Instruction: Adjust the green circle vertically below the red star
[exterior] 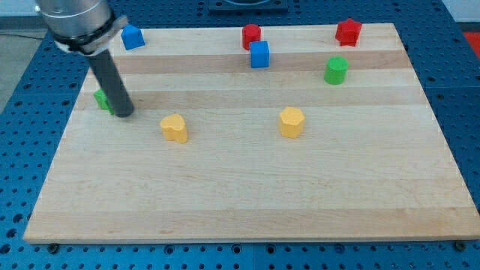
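- The tip [124,114] sits at the board's left edge, touching or just beside a green block [100,99] partly hidden behind the rod.
- No pincer exists; the rod grasps nothing.
- The green circle [336,70] lies far off toward three o'clock, just at seven o'clock of the red star [348,31].
- A nudge rightward seems needed.

You are looking at a pale wooden board [247,187], made of planks whose grain runs from nine o'clock to three o'clock, filling most of the view. Around it, on every side, you see a blue perforated surface [19,112] dotted with a regular grid of small holes. At twelve o'clock a dark object [247,4] crosses the edge, too cropped to identify. The light is even, with soft shadows.
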You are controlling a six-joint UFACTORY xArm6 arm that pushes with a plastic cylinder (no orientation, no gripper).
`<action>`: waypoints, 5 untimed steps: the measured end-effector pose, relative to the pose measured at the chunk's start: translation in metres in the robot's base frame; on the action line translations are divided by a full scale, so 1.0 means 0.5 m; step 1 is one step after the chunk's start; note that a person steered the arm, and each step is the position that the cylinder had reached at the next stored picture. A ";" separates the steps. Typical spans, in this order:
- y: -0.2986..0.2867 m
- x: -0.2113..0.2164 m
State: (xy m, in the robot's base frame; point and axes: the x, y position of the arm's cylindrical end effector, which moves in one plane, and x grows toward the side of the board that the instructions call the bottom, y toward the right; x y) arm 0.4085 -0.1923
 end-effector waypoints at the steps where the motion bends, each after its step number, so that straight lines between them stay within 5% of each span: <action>1: 0.152 -0.042; 3: 0.475 -0.138; 5: 0.623 -0.187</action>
State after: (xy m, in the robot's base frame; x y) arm 0.3149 0.1192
